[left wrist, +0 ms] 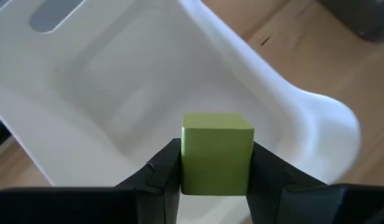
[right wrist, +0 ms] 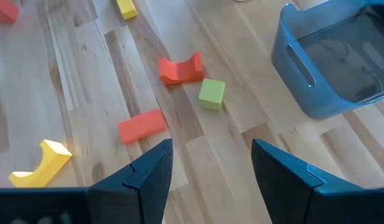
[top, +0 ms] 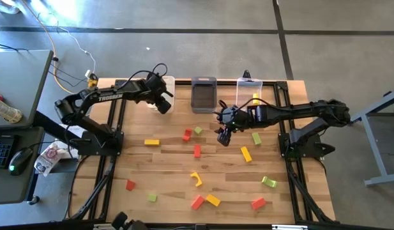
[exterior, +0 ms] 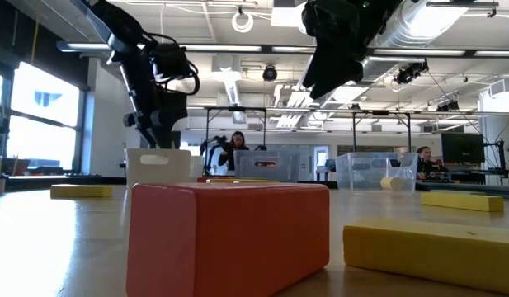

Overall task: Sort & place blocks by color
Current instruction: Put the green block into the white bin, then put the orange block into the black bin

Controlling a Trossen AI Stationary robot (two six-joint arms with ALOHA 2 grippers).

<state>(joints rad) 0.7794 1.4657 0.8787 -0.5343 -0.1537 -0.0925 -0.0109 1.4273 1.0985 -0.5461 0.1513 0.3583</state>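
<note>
High view: left gripper (top: 163,104) sits over the white bin (top: 169,82); right gripper (top: 223,136) hangs above the table near the dark grey bin (top: 204,94). Left wrist view: jaws clamp a green cube (left wrist: 216,153) by two opposite sides, one flat face upward, above the white bin; no long axis. Right wrist view: jaws spread, empty, over bare table.

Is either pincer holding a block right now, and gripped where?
Left pincer clamps a green cube by two opposite side faces, above the white bin. Right pincer is open, empty.
</note>
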